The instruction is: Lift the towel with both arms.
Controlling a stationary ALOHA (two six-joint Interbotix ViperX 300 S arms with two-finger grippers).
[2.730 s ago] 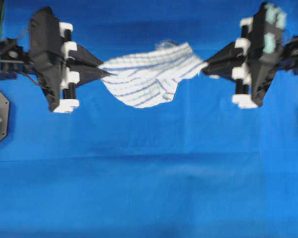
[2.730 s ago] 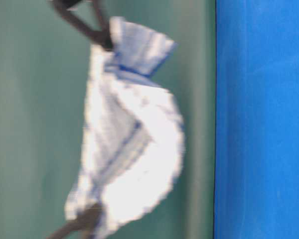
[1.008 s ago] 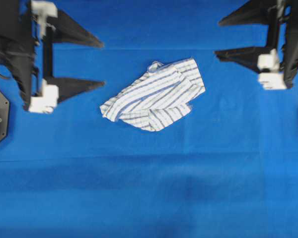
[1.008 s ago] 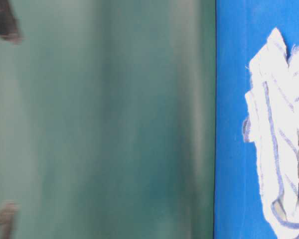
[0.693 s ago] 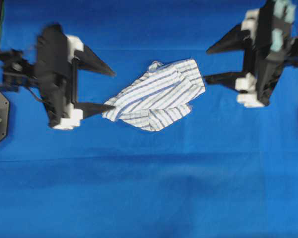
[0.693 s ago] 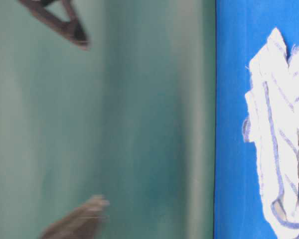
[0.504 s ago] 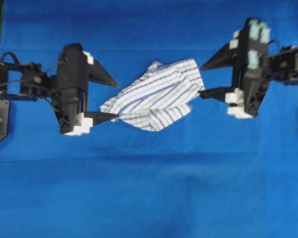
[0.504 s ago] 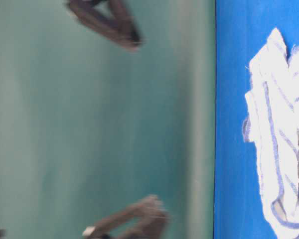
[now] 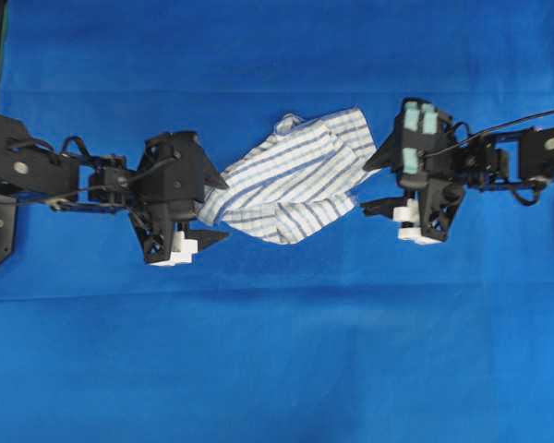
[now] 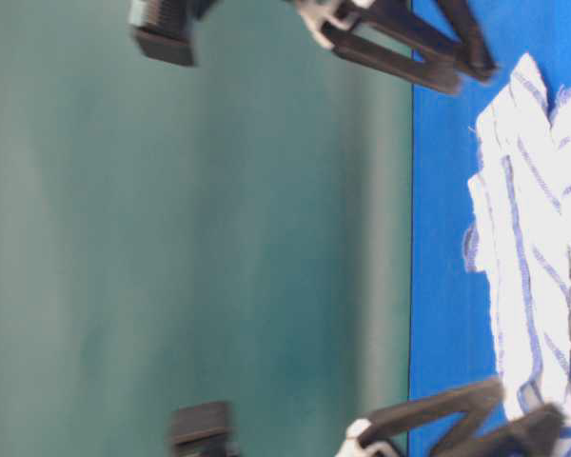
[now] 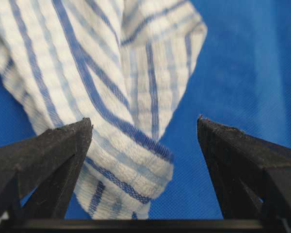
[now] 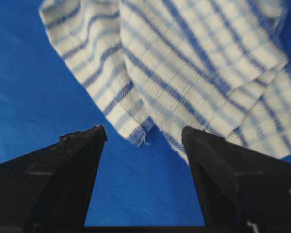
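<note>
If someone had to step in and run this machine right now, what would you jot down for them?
Left gripper: open, empty, its fingers straddling the towel's left corner.
Right gripper: open, empty, fingers at the towel's right edge.
Towel: crumpled, lying flat on the blue cloth between the two grippers.
Done: both grippers are lined up at opposite ends of the towel.
Left: close both on the towel, then raise it together.
</note>
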